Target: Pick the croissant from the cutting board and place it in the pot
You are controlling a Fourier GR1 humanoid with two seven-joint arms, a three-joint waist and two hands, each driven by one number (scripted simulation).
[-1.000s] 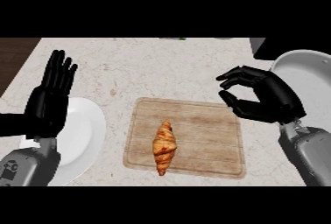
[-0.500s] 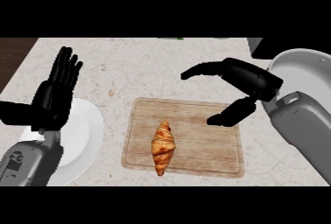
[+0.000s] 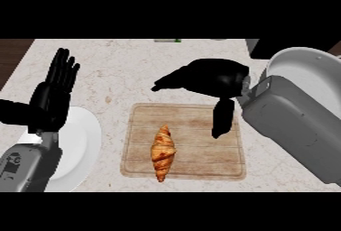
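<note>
Speckled stone counter (image 3: 133, 72); rounded pale pot (image 3: 313, 76) at right; rectangular wood-grain cutting board (image 3: 200, 149) bearing 1 flaky golden croissant (image 3: 163, 152). Right hand (image 3: 213, 81) above board, fingers spread, empty. Left hand (image 3: 50, 97) resting released, fingers up.

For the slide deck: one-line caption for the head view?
Open right robot hand above the cutting board, croissant untouched, pot at right.
</note>
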